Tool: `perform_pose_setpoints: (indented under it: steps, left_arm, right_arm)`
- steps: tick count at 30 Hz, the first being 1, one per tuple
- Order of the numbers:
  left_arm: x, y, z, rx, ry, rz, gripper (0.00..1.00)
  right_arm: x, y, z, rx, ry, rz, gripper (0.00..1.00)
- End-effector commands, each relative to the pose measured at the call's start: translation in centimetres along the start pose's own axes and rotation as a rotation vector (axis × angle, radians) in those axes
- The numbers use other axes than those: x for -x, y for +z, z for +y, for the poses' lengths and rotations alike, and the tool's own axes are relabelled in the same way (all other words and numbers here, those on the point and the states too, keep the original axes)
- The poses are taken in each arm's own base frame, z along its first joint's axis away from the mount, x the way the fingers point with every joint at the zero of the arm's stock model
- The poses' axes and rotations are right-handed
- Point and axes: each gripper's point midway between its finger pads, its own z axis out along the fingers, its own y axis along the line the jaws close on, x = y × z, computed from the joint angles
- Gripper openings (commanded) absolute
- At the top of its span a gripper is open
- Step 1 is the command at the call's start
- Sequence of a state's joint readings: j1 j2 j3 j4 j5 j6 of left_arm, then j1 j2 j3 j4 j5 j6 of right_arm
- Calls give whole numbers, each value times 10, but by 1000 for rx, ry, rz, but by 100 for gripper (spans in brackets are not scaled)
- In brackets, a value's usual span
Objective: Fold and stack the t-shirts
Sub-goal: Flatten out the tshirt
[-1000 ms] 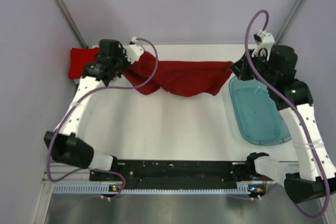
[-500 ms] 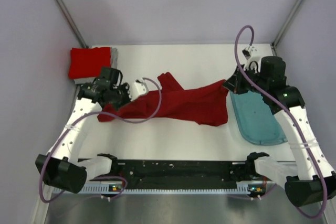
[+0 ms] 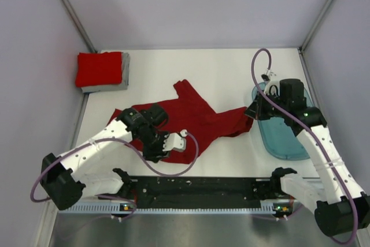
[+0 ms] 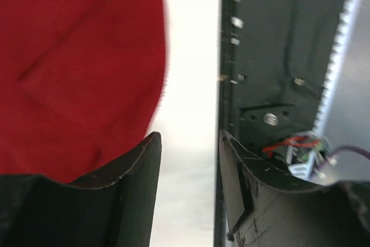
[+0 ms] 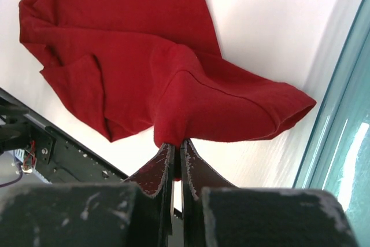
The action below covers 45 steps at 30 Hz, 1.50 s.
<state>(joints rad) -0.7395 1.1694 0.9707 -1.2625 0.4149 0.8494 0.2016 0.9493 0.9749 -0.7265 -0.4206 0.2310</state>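
The right pincer (image 5: 176,143) is pressed together on a bunched fold of the dark red t-shirt (image 5: 133,56), gripping its right end just beside the teal tub (image 3: 286,137). The left pincer (image 4: 188,137) is spread, and between its jaws we see only bare worktop (image 3: 231,67). In its wrist view the red cloth lies off to one side of one finger, and the black rail (image 4: 272,56) at the near edge lies to the other side.

From above, the shirt lies crumpled and unfolded across the middle of the worktop. Its long axis runs roughly left to right, from under the left arm to the right pincer, with a sleeve or corner poking toward the far side. Only the right end is held.

We judge that the coming move turns on the left end. That cloth edge is just beside the left pincer, on the side away from the rail, and the left arm is plainly nearer to it. A short sideways shift onto the cloth should let both arms stretch the shirt flat.

The brighter red t-shirt (image 3: 99,67) sits folded on the grey t-shirt (image 3: 124,74) in the far left corner, well apart.
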Motion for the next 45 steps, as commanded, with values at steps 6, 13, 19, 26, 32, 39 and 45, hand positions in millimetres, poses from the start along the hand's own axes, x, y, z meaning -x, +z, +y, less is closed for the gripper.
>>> perform_pose_setpoints:
  steps: [6, 13, 19, 26, 32, 39, 45]
  left_arm:
    - [38, 15, 119, 304, -54, -40, 55]
    - [41, 40, 141, 228, 187, -83, 60]
    - [25, 39, 159, 141, 224, -103, 60]
    - [12, 57, 152, 6, 241, -62, 56]
    - [-7, 67, 158, 1, 215, 24, 43]
    - [-24, 69, 148, -8, 212, 79, 41]
    - [-21, 65, 155, 28, 176, 77, 14]
  right_arm:
    - [1, 1, -8, -25, -9, -31, 0]
    - [-4, 4, -14, -45, -9, -16, 0]
    - [-9, 5, -17, -55, -4, -12, 0]
    - [-14, 9, -22, -69, 1, 0, 0]
    - [-15, 10, -21, -59, 4, -1, 0]
    - [-14, 10, -22, -64, -4, -6, 0]
    - [-10, 9, -22, -70, -10, -18, 0]
